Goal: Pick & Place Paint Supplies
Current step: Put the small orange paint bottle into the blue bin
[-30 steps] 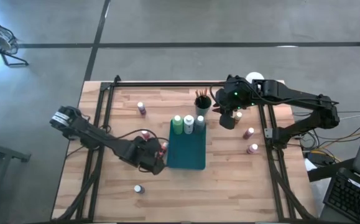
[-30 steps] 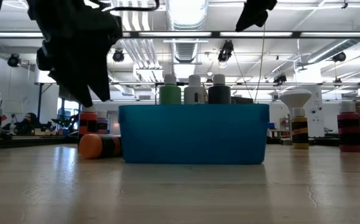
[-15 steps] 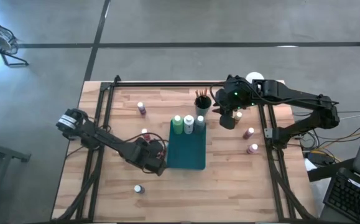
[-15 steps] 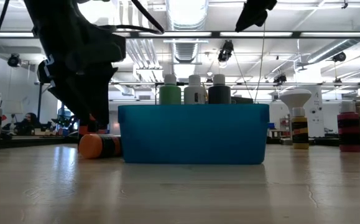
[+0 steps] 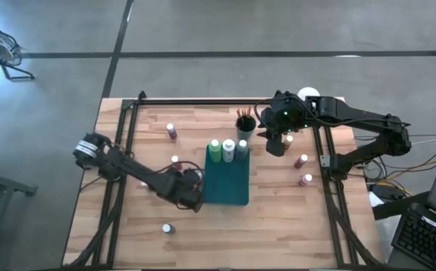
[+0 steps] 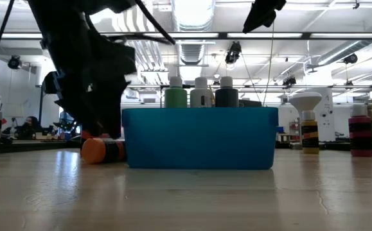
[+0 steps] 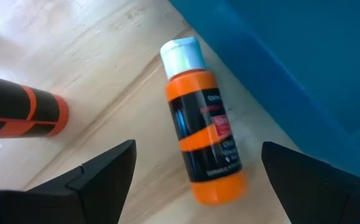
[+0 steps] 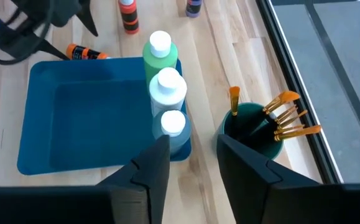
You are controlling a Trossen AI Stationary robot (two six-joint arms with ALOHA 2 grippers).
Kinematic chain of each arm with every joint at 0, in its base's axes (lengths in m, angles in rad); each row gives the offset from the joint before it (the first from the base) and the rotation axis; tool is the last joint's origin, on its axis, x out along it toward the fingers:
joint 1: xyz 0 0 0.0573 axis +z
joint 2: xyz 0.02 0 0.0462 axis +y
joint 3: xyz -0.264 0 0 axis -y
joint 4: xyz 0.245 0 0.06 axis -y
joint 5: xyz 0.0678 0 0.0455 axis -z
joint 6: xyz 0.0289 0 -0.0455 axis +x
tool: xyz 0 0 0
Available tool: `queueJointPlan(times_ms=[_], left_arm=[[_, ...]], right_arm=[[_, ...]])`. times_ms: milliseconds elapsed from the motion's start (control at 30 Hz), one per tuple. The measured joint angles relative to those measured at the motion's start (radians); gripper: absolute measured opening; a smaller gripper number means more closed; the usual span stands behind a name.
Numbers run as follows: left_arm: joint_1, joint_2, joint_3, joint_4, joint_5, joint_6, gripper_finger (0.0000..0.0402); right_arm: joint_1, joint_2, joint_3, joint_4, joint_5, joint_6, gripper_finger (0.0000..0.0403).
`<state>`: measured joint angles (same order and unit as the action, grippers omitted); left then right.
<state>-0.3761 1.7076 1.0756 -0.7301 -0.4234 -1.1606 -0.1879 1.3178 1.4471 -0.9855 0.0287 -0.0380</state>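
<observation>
Lower now, the left gripper [image 7: 192, 171] hangs over the orange bottle [image 7: 203, 128], which lies flat on the worktop [image 7: 105, 74] between wide-spread empty fingers [image 7: 102, 171], just beside the teal tray [image 7: 304, 68]; right gripper's [image 8: 192, 162] fingers part-open, holding nothing

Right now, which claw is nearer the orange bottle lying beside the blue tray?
Left. The left claw hangs open right over the orange bottle; the right claw is across the blue tray, near the brush cup.

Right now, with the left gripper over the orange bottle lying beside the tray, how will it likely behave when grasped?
The orange bottle lies on its side on the wood, so a nudge could roll it. Its plastic looks smooth, possibly slippery. The left gripper straddles it with jaws open, beside the teal tray.
</observation>
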Motion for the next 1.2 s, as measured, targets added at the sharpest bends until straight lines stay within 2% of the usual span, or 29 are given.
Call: queueJointPlan(times_ms=[233,700,933,1200], left_arm=[[0.018,0.036,-0.001,0.065,0.026,0.030,0.0351],[0.060,0.088,0.000,0.077,0.096,0.076,0.0347],[0.061,0.079,-0.001,0.076,0.095,0.090,0.0293],[0.062,0.078,-0.001,0.075,0.094,0.093,0.0219]], right_arm=[[0.000,0.000,0.000,0.000,0.000,0.000,0.0102],[0.000,0.000,0.000,-0.001,0.000,0.000,0.0054],[0.000,0.000,0.000,-0.001,0.000,0.000,0.0043],[0.000,0.000,0.000,-0.001,0.000,0.004,0.0060]])
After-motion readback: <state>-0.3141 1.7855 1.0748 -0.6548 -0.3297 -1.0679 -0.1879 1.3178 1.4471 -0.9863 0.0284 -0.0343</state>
